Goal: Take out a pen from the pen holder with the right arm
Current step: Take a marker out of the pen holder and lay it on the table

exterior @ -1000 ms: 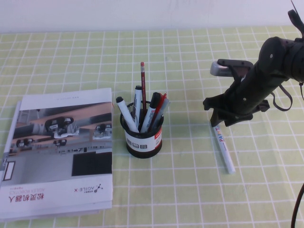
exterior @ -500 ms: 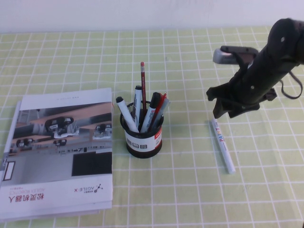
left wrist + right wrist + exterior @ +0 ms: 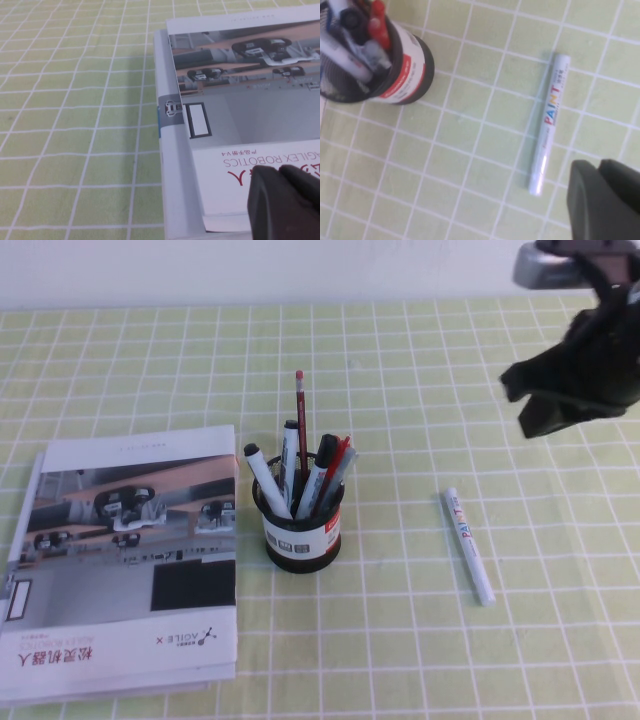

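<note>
Jaws closed and empty, our right gripper point(image 3: 598, 172) hangs far-right of the paint pen point(image 3: 468, 545), which lies right of the pen holder point(image 3: 298, 530). Our left gripper point(image 3: 279, 174), also closed, hovers in front of the booklet point(image 3: 240, 100).

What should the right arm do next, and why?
Probably retract to rest: the paint pen already lies beside the pen holder, the right gripper hangs raised, shut and empty, and the left gripper sits in front of the booklet.

The pen holder point(image 3: 300, 536) is black wire mesh with a glossy band. Left of it, the paper booklet point(image 3: 130, 560) has a smooth cover. Right of it, the paint pen point(image 3: 468, 545) is glossy white plastic. The surface point(image 3: 400, 640) beneath is matt cloth.
</note>
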